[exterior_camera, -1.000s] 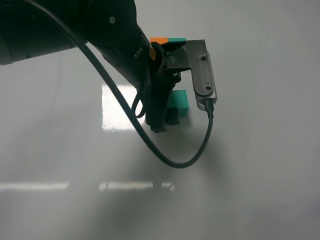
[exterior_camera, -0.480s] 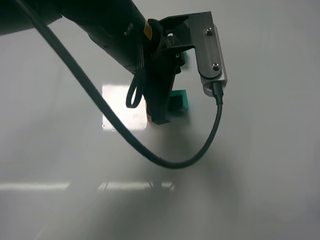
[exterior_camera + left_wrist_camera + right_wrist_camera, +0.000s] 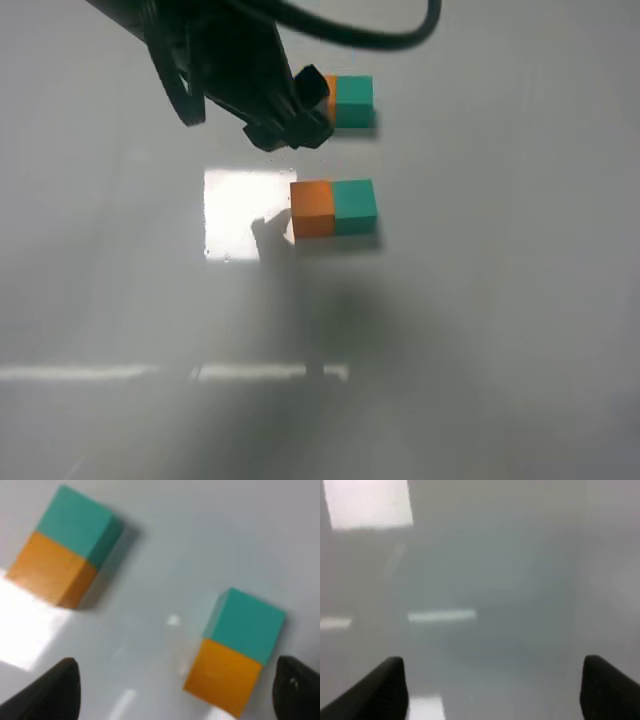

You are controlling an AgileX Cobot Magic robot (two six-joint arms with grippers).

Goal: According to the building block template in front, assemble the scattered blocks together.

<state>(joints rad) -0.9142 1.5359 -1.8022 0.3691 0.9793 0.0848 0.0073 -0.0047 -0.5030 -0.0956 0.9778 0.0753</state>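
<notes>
The template (image 3: pixel 352 101), an orange-teal bar, lies at the back; my left arm hides part of its orange half. In front of it the orange cube (image 3: pixel 313 209) and the teal cube (image 3: pixel 355 205) lie touching side by side, orange on the left. My left gripper (image 3: pixel 292 127) is open, empty and raised, back-left of the cubes. The left wrist view shows the template (image 3: pixel 65 555), the orange cube (image 3: pixel 222 680), the teal cube (image 3: pixel 247 622) and the open gripper (image 3: pixel 175 692). My right gripper (image 3: pixel 492 690) is open over bare table.
The grey table (image 3: pixel 500 300) has a bright glare patch (image 3: pixel 245 215) just left of the orange cube and a strip of glare nearer the front. No other objects show.
My left gripper has lifted off the cubes and drawn back up and to the left. The orange and teal cubes, hidden under it before, now show side by side.
</notes>
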